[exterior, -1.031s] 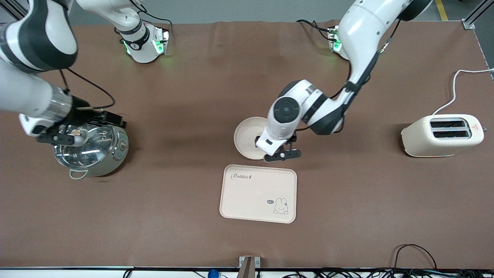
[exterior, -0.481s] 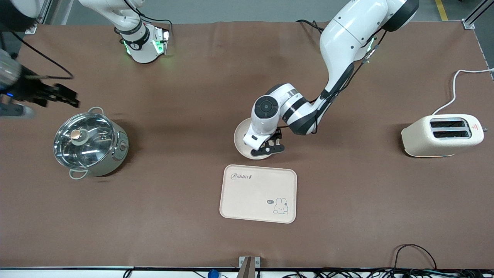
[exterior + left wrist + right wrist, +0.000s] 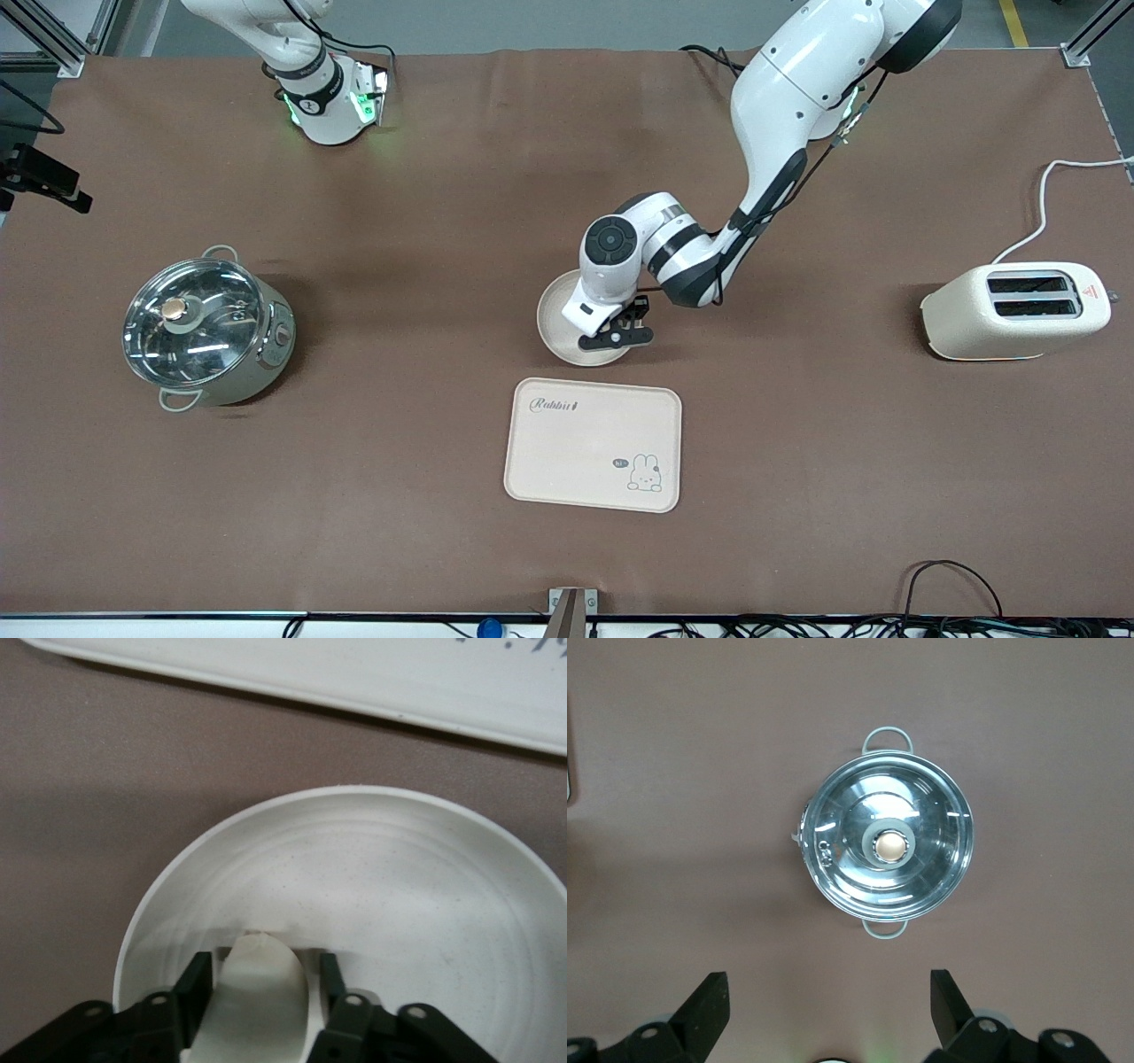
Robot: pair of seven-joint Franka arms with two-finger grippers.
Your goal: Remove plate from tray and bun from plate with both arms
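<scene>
Front view: the left gripper [image 3: 615,337] is sitting low in the plate [image 3: 556,312], which is lying mid-desk, just farther from the camera than the tray [image 3: 592,445].

Left wrist view: its fingers [image 3: 197,979] are closing around the bun [image 3: 254,1001] inside the plate.

Right wrist view: the right gripper [image 3: 828,1003] is hanging spread wide over the lidded pot [image 3: 887,846], at the right arm's edge.

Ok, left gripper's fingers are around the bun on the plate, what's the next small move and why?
Probably finish closing, then lift straight up. The left gripper sits low in the plate, fingers flanking the bun, and the plate is already off the tray.
</scene>
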